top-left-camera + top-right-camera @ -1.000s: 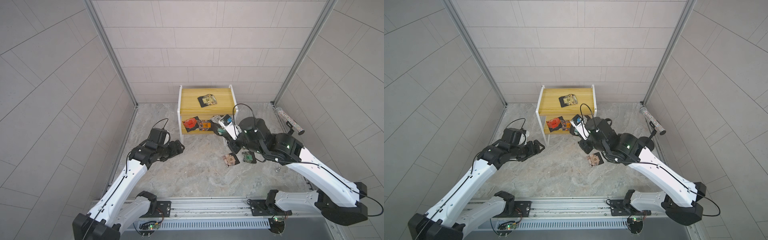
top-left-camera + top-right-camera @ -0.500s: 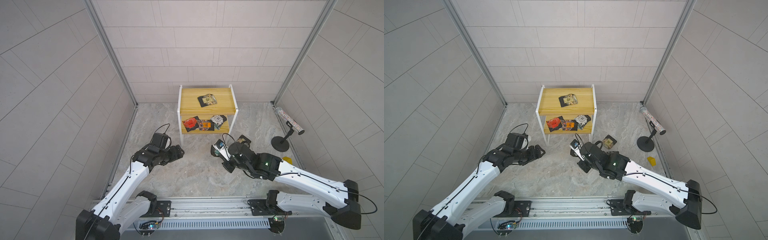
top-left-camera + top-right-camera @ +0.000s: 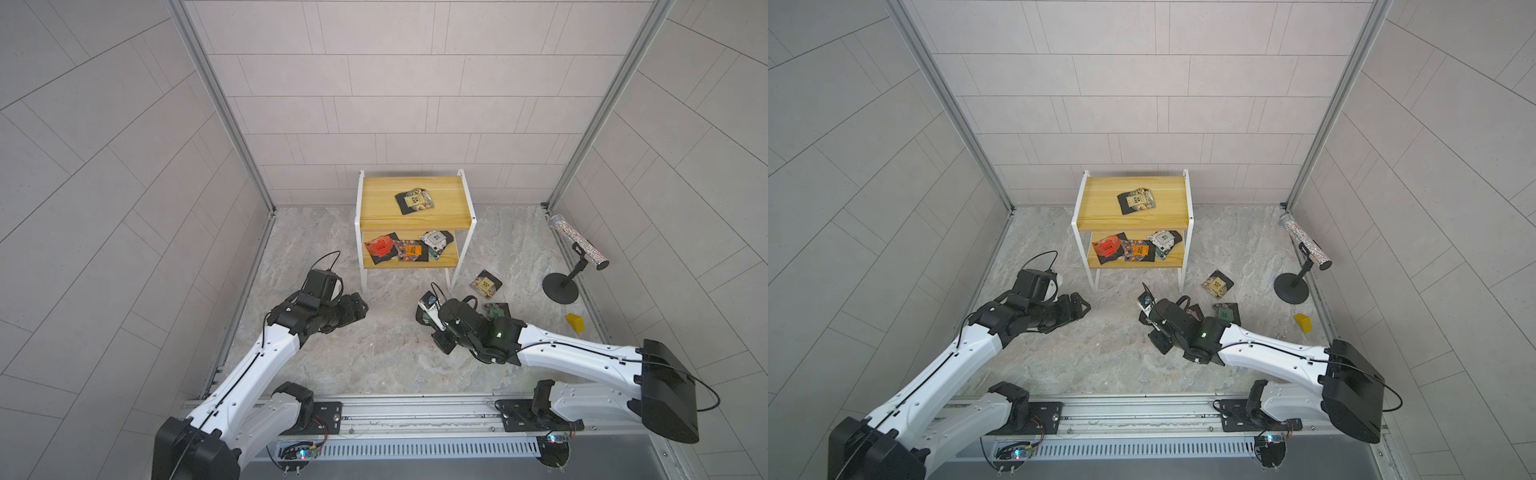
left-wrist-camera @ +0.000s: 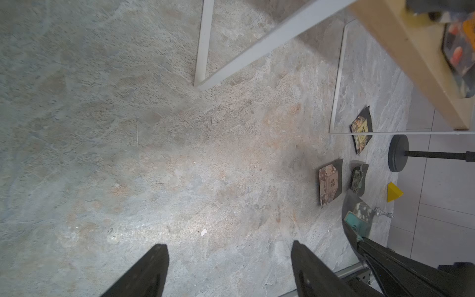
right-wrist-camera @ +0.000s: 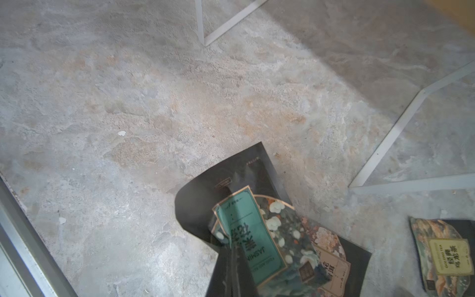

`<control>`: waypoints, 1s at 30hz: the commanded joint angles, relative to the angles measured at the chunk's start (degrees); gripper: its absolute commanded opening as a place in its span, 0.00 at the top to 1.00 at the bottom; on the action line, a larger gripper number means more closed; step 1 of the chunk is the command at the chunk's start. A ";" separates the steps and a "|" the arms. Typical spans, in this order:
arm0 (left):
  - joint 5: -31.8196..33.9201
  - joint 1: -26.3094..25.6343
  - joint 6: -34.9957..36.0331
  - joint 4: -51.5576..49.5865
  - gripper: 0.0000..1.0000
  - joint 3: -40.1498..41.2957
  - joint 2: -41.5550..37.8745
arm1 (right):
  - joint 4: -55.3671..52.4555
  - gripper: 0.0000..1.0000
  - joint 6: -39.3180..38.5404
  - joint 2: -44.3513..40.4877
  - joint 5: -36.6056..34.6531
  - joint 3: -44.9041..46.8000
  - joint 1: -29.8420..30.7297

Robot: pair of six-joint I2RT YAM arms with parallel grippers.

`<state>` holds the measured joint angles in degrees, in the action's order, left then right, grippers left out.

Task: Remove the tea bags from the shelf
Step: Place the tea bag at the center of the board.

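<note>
Tea bags (image 3: 1140, 249), small flat square sachets, black-edged, each with a patterned face and a square label, split between shelf (image 3: 374, 210) and floor (image 3: 374, 353).

On the top board of the shelf, yellow wood in a thin white frame against the back wall: one tan-labelled sachet (image 3: 415, 201), lying flat. On the lower board, in a row: a red-labelled sachet (image 3: 380, 248) and an orange-labelled sachet (image 3: 412, 250), overlapping, then a white-labelled sachet (image 3: 435, 240).

On the stone-patterned floor just off the shelf's front right leg: an oolong sachet (image 3: 485, 284), tan label on a mountain print. Nearer the rail: a green-faced sachet (image 3: 496, 309) and a pink-flowered sachet (image 4: 330, 183), side by side with a gap between.

Clamped edgewise in the right gripper (image 3: 430, 312), jaws pinched together on it: a jasmine sachet (image 5: 246, 231), teal label, white blossoms, black border curled over, just beside the pink-flowered one. Whether touching the floor, impossible to tell.

Left gripper (image 4: 228, 246) low over bare floor near the shelf's front left leg, fingers wide apart, nothing between them.

Off to the right by the wall: a black stand with a glittery tube (image 3: 577, 249) and a small yellow block (image 3: 574, 323).
</note>
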<state>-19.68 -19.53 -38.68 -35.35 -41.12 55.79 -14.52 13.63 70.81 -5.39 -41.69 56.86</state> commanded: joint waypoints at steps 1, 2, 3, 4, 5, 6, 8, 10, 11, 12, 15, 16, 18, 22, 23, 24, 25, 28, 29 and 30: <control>1.20 -0.24 1.11 0.46 0.17 0.85 -0.46 | 4.00 1.00 1.83 2.53 0.07 0.36 0.23; 1.23 -0.25 1.11 0.55 0.17 0.80 -0.43 | 4.63 1.00 2.05 3.39 0.15 0.55 0.26; 1.38 -0.25 1.06 0.55 0.17 0.88 -0.40 | 5.31 1.00 2.19 4.79 0.12 0.60 0.18; 1.50 -0.25 1.06 0.56 0.17 0.83 -0.37 | 5.90 1.00 2.26 5.76 0.20 0.59 0.18; 1.43 -0.25 1.08 0.56 0.17 0.89 -0.25 | 6.42 1.00 2.33 6.72 0.15 0.56 0.19; 1.53 -0.22 1.06 0.58 0.17 0.92 -0.25 | 7.26 1.00 2.47 7.73 -0.04 0.56 0.20; 1.58 -0.16 1.06 0.53 0.17 0.92 -0.29 | 8.74 1.00 2.72 9.80 -0.57 0.52 0.22; 1.92 -0.16 1.10 0.38 0.17 1.00 -0.38 | 9.76 1.00 2.89 11.75 -0.87 0.22 0.18; 2.14 -0.20 1.06 0.38 0.17 1.06 -0.41 | 10.20 1.00 3.06 12.61 -1.10 0.08 0.14; 2.29 -0.16 1.06 0.37 0.17 1.18 -0.48 | 10.73 1.00 3.07 13.80 -1.20 -0.12 0.14; 2.63 -0.16 1.08 0.13 0.17 1.19 -0.48 | 11.10 1.00 3.03 16.79 -1.72 -0.96 0.10; 2.72 -0.08 1.19 -0.02 0.17 1.06 -0.44 | 11.06 1.00 2.98 17.41 -1.73 -1.23 0.09; 3.05 -0.09 1.32 -0.41 0.17 1.04 -0.45 | 11.12 1.00 3.02 18.38 -1.82 -1.48 0.12; 3.64 -0.11 1.41 -0.77 0.17 1.12 -0.61 | 10.95 0.96 2.63 19.17 -1.81 -2.05 0.14; 3.77 -0.07 1.41 -0.77 0.17 1.05 -0.59 | 10.63 0.93 2.48 19.25 -1.91 -2.31 0.12; 3.84 -0.01 1.41 -0.77 0.17 1.09 -0.59 | 10.26 0.90 2.14 19.27 -1.87 -2.59 0.11; 3.81 0.01 1.42 -0.69 0.17 1.07 -0.54 | 9.87 0.87 1.88 19.28 -1.82 -2.89 0.09; 3.78 0.02 1.48 -0.42 0.17 0.99 -0.08 | 8.67 0.79 1.37 19.07 -1.95 -3.54 0.16; 3.86 0.01 1.58 -0.38 0.17 0.94 0.07 | 8.26 0.76 1.31 18.99 -1.84 -3.60 0.12; 3.76 0.01 1.60 -0.23 0.17 0.82 0.31 | 7.98 0.72 1.31 18.86 -1.74 -3.65 0.14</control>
<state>-16.69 -19.51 -38.26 -35.40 -40.69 55.83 -4.54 15.09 89.69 -6.28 -44.45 56.88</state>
